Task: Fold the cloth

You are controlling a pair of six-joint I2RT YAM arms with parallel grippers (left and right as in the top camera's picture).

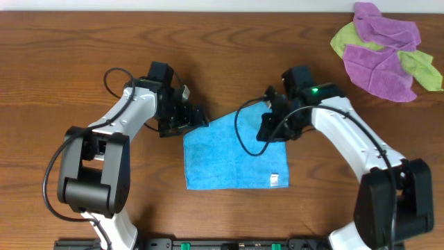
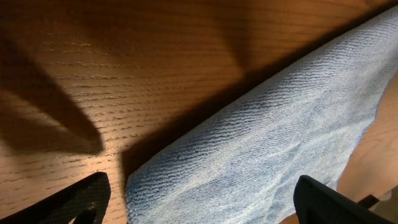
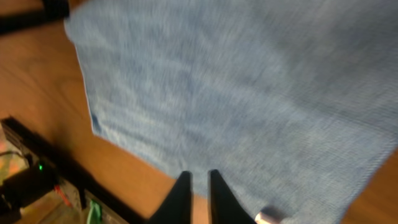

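At the centre of the table (image 1: 69,42) the cloth (image 1: 234,153) lay flat, our left gripper (image 1: 196,118) wide open over its 10 o'clock corner, our right gripper (image 1: 272,128) nearly closed at 2 o'clock; if that pinch caught only the edge, we judged, the corner could slip free.

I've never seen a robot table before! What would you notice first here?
The bright sky-blue cloth stands out most, spread in the middle of the wooden table. The left gripper is open at its far-left corner and the right gripper is at its far-right corner. After that, the crumpled pile of purple and lime-green cloths in the table's far right corner catches the eye.
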